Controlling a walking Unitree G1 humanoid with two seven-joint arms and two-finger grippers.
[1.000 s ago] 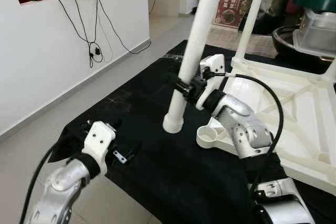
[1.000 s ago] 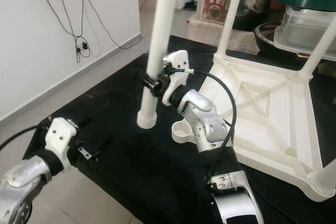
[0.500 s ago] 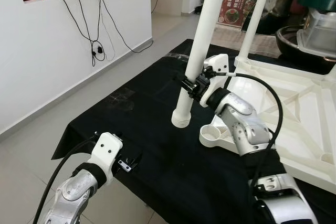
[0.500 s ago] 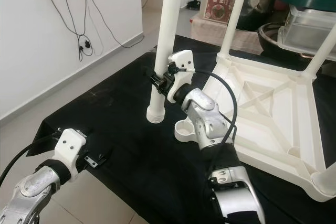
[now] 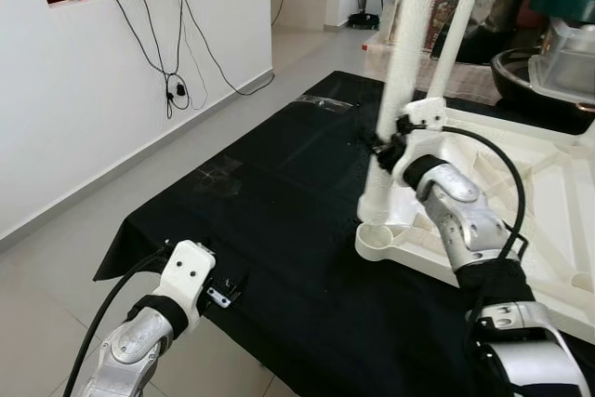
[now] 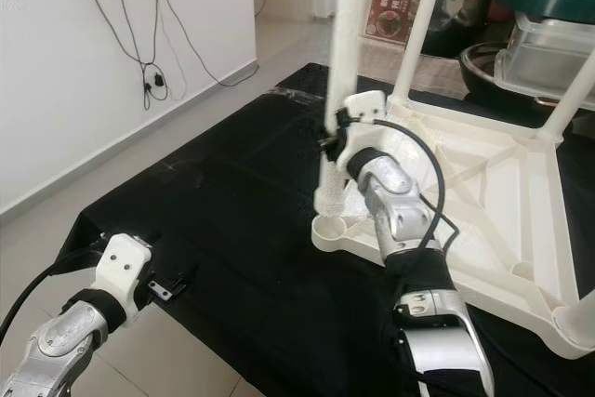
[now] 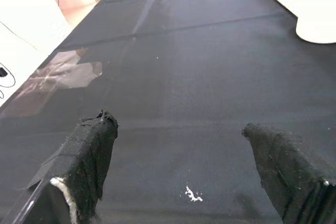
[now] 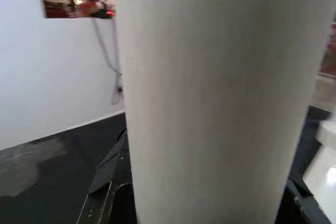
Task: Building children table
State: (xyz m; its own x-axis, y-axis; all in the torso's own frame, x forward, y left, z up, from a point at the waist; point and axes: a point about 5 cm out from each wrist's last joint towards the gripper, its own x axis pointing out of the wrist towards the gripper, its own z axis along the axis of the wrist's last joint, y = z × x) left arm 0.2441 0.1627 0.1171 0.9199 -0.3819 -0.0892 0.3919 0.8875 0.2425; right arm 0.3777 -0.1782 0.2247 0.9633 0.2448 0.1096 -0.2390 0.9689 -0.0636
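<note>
The right gripper, clenched on the white table leg, has carried it from above the black cloth to the upturned tabletop's corner socket. The left gripper hovers spread apart over the cloth.

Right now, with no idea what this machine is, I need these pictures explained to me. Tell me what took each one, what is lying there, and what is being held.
This is a walking humanoid robot with two silver arms, each ending in two black fingers. The two wide pictures come from cameras in its head, looking down. The other two come from cameras on its wrists, looking along the fingers.

On a work table lies a black cloth. On it rests a white plastic table, upside down, with some legs already standing up.

The right gripper is shut on another white leg, holding it upright with its lower end at the table's corner socket. Whether it is seated there I cannot tell. The left gripper is open, low over the cloth, holding nothing.
</note>
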